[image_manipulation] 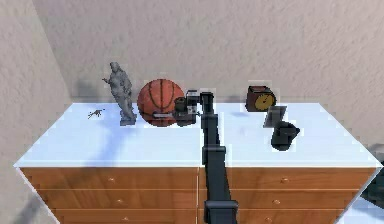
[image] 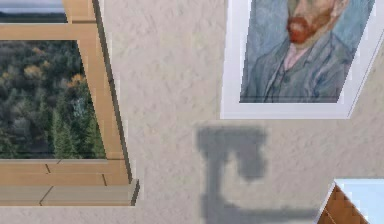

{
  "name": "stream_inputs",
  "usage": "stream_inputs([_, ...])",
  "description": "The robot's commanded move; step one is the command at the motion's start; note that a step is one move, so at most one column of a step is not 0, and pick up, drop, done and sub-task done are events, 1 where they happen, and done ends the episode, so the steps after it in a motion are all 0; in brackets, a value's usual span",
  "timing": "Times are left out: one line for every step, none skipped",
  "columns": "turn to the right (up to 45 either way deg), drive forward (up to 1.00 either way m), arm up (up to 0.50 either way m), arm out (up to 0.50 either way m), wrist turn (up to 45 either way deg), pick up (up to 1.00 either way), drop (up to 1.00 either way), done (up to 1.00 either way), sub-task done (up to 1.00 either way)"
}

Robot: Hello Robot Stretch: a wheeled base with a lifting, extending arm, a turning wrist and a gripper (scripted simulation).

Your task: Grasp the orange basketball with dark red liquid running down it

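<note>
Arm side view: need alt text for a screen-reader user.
The robot's dark arm reaches over a white-topped wooden dresser, its gripper at an orange basketball; contact cannot be told. A grey statue stands left of the ball, a dark red clock and a dark cup to its right.

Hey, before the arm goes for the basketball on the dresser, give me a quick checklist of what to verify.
1. Target in sight: ok, orange basketball sits on the dresser.
2. Dark red liquid on it: cannot tell.
3. Gripper near the ball: ok, at its right edge in the arm side view.
4. Jaws touching the ball: cannot tell.
5. Jaws holding anything: cannot tell.
6. Room around the ball: not ok, grey statue stands close at its left.
</note>
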Motion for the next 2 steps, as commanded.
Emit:
stream_inputs([0.0,0.0,0.1,0.0,0.0,0.0,0.0,0.0,0.0])
stream_inputs([0.0,0.0,0.0,0.0,0.0,0.0,0.0,1.0,0.0])
